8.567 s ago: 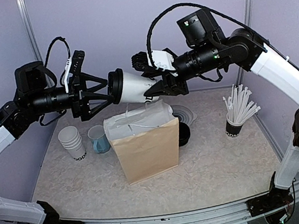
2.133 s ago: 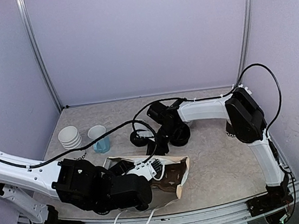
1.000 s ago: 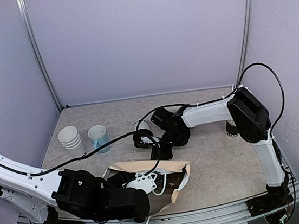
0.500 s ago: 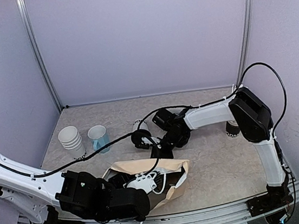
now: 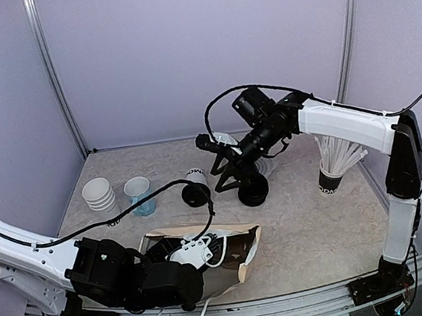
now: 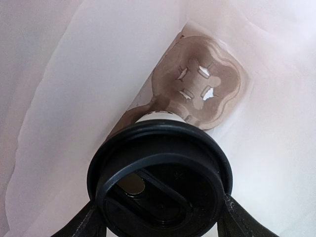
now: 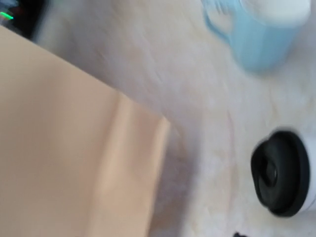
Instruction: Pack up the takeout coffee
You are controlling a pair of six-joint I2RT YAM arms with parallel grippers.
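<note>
A brown paper bag (image 5: 238, 253) stands upright at the table's front. My left gripper (image 5: 205, 253) reaches into its mouth. In the left wrist view the gripper (image 6: 160, 223) is shut on a white cup with a black lid (image 6: 160, 177), the takeout coffee, deep inside the white-lined bag (image 6: 98, 74). One finger (image 6: 91, 224) touches the lid rim on each side. A second lidded white cup (image 5: 194, 190) with black lettering lies on the table behind the bag; it also shows in the right wrist view (image 7: 281, 173). My right gripper (image 5: 219, 164) hangs open and empty above it.
A light-blue mug (image 5: 140, 195) and a stack of white cups (image 5: 100, 198) stand at back left. A pile of black lids (image 5: 253, 190) sits mid-table. A cup of white straws (image 5: 336, 159) stands at the right. The bag's outside (image 7: 74, 148) fills the left of the blurred right wrist view.
My right arm has lifted off the table by the bag's mouth and swung up and back. My left gripper stays inside the bag with the cup.
</note>
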